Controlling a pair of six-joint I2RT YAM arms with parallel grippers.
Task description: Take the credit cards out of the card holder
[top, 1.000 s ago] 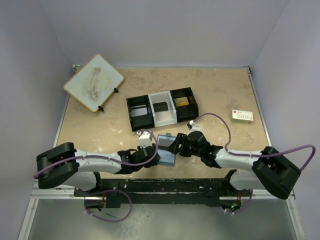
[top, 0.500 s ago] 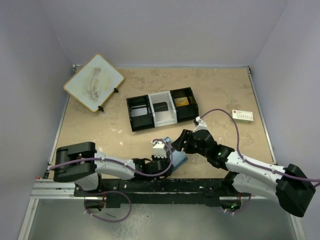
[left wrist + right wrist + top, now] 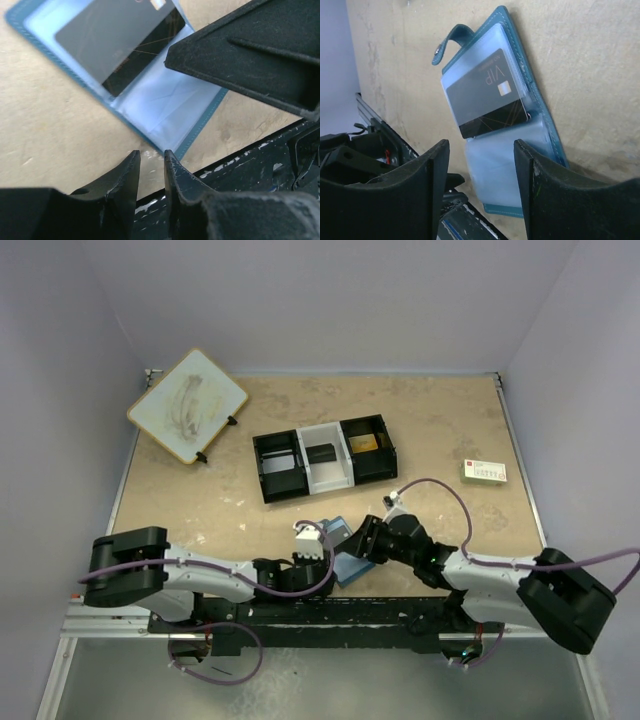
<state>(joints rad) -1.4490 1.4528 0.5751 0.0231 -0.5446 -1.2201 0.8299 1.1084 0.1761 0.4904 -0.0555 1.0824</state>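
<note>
The blue card holder (image 3: 535, 95) lies open on the table near the front edge, pale pockets facing up, and shows as a blue patch (image 3: 346, 565) between the two grippers in the top view. A black credit card (image 3: 485, 102) marked VIP sits in its upper pocket (image 3: 120, 40); the lower pocket looks empty. My right gripper (image 3: 480, 150) hovers open above the lower pocket, a finger on each side (image 3: 354, 542). My left gripper (image 3: 150, 154) sits at the holder's near corner (image 3: 322, 548). Its jaws stand a narrow gap apart with only table between them.
A black-and-white three-compartment tray (image 3: 276, 478) stands mid-table with a black card (image 3: 321, 453) and a gold item (image 3: 362, 443) in it. A white printed card (image 3: 484, 472) lies at the right. A small whiteboard (image 3: 187, 405) sits at the back left. The table's front rail (image 3: 250, 155) is right beside the holder.
The card holder has shifted toward the front edge and lies open flat. Both grippers have followed it, and both sets of jaws have narrowed a little.
</note>
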